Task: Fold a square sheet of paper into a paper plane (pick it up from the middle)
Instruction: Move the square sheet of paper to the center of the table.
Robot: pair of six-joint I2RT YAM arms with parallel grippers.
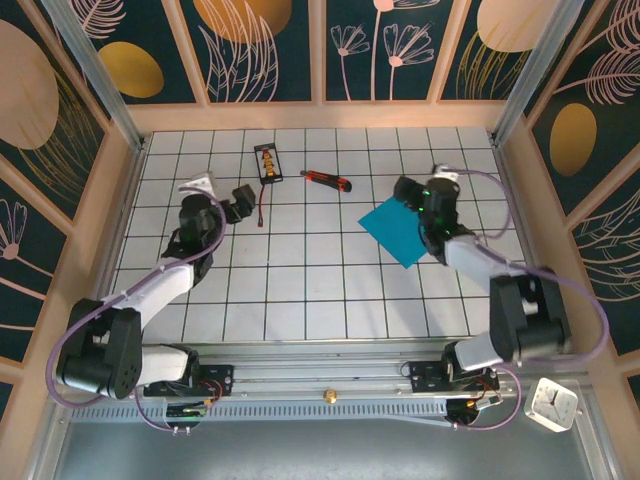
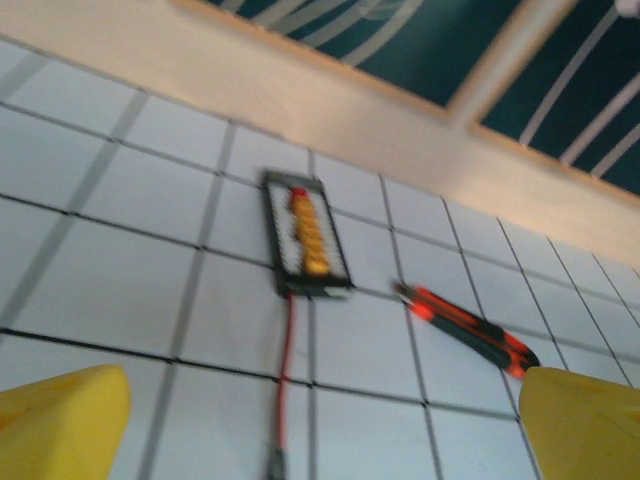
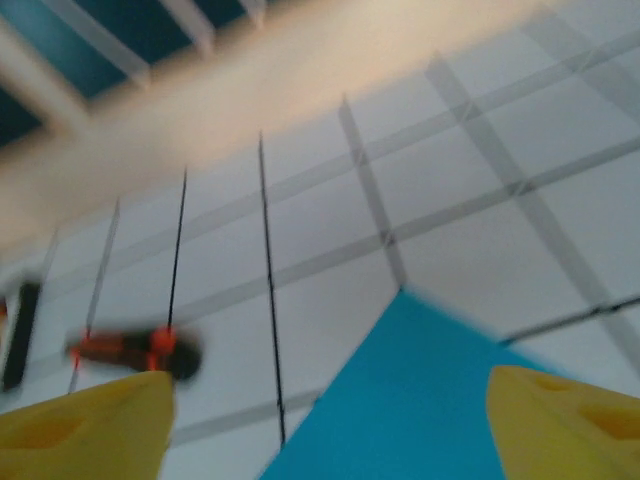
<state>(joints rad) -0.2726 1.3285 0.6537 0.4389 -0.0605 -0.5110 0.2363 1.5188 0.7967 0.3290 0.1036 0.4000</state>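
Table: white top ruled with a dark grid, wooden rim round it; walls are dark teal panels with gold discs and pale plant outlines. Utility knife, red and black, lies flat near the far edge, slanted across the grid; to its left, near but apart, a small black board carrying a yellow part (detail too blurred to read); a red wire runs from the board's near end toward the front. White alarm clock sits off the table, at the near right corner.
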